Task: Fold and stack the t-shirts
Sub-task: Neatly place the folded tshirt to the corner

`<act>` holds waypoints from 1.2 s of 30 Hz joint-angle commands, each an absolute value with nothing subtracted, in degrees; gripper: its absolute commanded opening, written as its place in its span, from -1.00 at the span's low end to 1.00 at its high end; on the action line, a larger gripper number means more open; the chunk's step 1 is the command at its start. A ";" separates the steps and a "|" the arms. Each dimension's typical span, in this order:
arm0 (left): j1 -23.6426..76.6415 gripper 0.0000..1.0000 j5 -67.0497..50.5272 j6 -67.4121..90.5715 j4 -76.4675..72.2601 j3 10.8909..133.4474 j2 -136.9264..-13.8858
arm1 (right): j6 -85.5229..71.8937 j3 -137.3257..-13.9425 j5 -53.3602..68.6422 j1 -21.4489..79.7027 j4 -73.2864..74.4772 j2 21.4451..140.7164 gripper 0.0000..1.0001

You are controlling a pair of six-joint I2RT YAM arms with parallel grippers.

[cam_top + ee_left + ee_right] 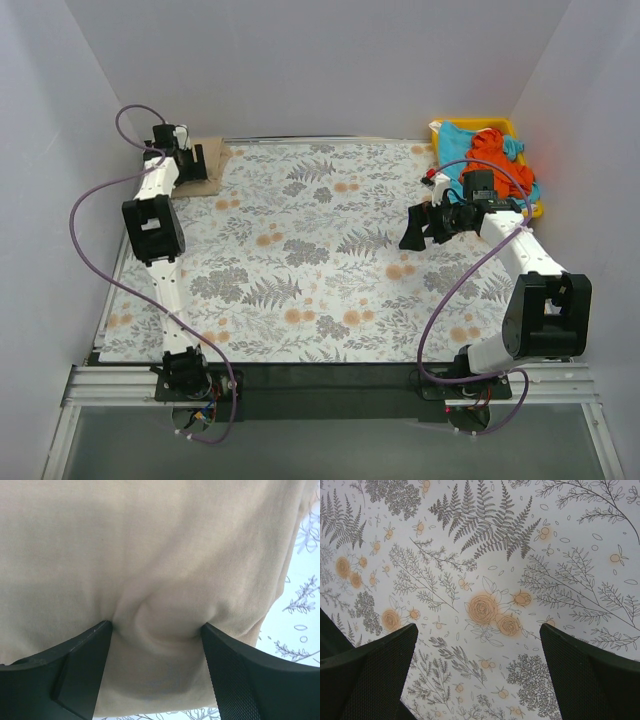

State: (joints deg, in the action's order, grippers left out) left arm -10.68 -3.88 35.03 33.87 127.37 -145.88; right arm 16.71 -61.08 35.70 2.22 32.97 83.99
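The tan-beige t-shirt (pixel 214 166) lies folded small at the table's far left corner and fills the left wrist view (pixel 150 545). My left gripper (pixel 196 160) is down on it, jaws apart, both fingertips (pixel 95 635) pressed into the cloth, with a soft pucker of fabric (pixel 160 617) bulging between them. The orange-red t-shirt (pixel 490 155) and the turquoise-blue t-shirt (pixel 458 135) lie crumpled together in the yellow tray (pixel 438 126) at the far right. My right gripper (pixel 415 228) hovers open over the tablecloth (pixel 485 610), left of the tray, holding nothing.
A floral tablecloth (pixel 320 260) covers the table. White walls close in on the left, back and right. The tan shirt's right edge (pixel 287 575) shows against the cloth. Purple cables loop beside both arms.
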 commanded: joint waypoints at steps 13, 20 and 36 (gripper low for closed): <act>-15.73 0.34 -5.09 32.61 34.55 112.86 -142.92 | 16.52 -63.46 36.38 1.93 32.96 83.32 0.97; -15.82 0.34 -4.31 29.79 32.34 108.10 -139.48 | 16.26 -63.54 36.74 1.93 32.96 83.06 0.97; -15.03 0.75 -15.11 29.36 36.12 120.68 -127.98 | 15.03 -66.97 37.71 1.93 33.22 80.07 0.96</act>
State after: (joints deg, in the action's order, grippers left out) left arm -15.09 -12.32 30.70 33.28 118.30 -137.16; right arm 15.92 -64.62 36.21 2.22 33.12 82.94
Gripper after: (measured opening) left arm 0.869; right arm 0.984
